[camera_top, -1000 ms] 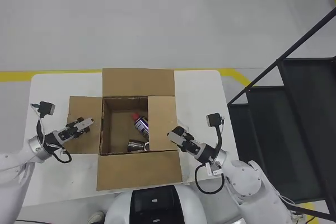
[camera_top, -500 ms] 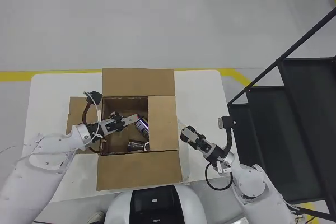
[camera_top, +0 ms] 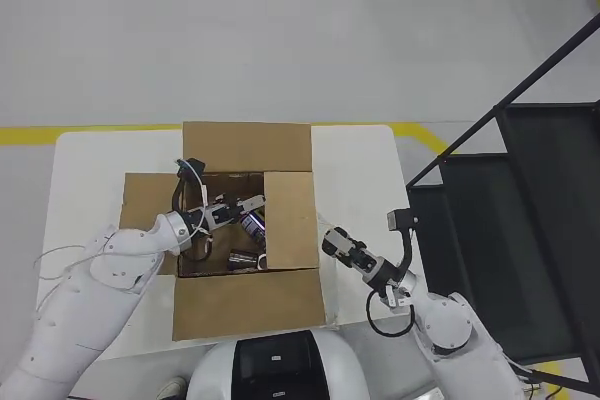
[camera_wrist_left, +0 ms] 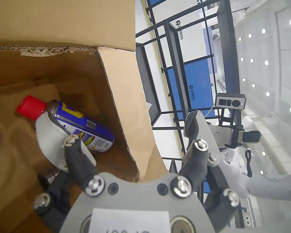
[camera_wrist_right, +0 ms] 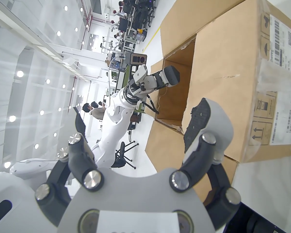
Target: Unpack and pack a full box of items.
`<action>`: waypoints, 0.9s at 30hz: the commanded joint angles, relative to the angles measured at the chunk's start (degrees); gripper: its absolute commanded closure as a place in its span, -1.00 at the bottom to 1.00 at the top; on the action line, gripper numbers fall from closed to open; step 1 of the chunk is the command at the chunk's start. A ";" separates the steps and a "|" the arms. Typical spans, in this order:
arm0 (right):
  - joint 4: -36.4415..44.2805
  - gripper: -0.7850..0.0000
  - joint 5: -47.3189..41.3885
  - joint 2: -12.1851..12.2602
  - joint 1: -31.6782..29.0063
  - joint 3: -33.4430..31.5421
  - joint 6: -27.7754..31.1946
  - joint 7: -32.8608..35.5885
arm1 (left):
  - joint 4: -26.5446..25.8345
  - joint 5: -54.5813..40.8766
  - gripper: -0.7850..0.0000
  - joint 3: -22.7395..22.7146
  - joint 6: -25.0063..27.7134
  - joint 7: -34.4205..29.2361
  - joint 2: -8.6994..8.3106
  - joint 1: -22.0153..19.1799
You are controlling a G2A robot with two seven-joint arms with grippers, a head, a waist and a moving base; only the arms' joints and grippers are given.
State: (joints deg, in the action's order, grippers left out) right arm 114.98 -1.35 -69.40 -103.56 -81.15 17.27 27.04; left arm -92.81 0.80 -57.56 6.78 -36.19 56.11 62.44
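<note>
Low inside the open brown cardboard box (camera_top: 245,148) lie a red-capped blue spray can (camera_wrist_left: 87,128) and a dark metal tin (camera_top: 245,261), apparently not yet unpacked, with the left gripper (camera_top: 246,207) spread wide beside the can and the right gripper (camera_wrist_right: 140,117) equally wide outside, to the right.

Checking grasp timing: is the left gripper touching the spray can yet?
Cannot tell: in the left wrist view one finger of the left gripper overlaps the spray can, hiding any gap or contact.

One brown cardboard box (camera_top: 248,148), one blue spray can with a red cap (camera_wrist_left: 87,129), one small shiny metal can (camera_top: 245,261), one white table (camera_top: 360,170), two grippers, left gripper (camera_top: 242,208) and right gripper (camera_top: 330,242).
</note>
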 commanded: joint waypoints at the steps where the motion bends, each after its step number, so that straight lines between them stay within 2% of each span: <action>1: 0.00 -1.00 0.00 0.00 0.00 0.00 0.00 0.00 | 0.32 0.39 -1.00 -0.23 -0.20 0.39 -0.03 -0.01; 5: 0.29 -1.00 1.06 0.01 0.63 0.89 -0.82 0.02 | 2.81 0.94 -1.00 -0.52 -0.73 0.93 0.21 -0.73; 7: 0.77 -1.00 1.83 0.05 0.69 1.54 -1.15 0.25 | 3.98 -0.42 -1.00 1.14 0.66 0.14 0.91 -2.14; 10: 1.61 -1.00 2.76 0.15 0.24 2.06 -1.42 0.78 | 5.58 2.63 -1.00 4.21 -0.18 2.43 2.01 -4.42; 14: 2.90 -1.00 4.19 0.38 -0.90 2.52 -1.69 1.96 | 8.32 0.98 -1.00 9.95 0.34 2.83 4.45 -7.95; 19: 3.77 -1.00 4.30 0.63 -1.70 2.59 -1.63 2.85 | 12.92 -2.76 -1.00 14.93 1.92 1.72 7.27 -11.94; 23: 4.06 -1.00 3.84 0.77 -2.12 2.36 -1.36 2.71 | 14.91 -3.81 -1.00 16.63 4.26 2.60 8.75 -13.70; 27: 4.74 -1.00 3.53 0.96 -2.85 2.41 -0.83 3.40 | 14.14 -4.20 -1.00 15.50 7.70 4.16 9.07 -13.62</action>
State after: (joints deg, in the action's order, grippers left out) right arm 119.52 2.29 -68.48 -106.25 -78.82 16.30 30.14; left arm -78.19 -3.08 -41.54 13.61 -32.29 65.22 48.56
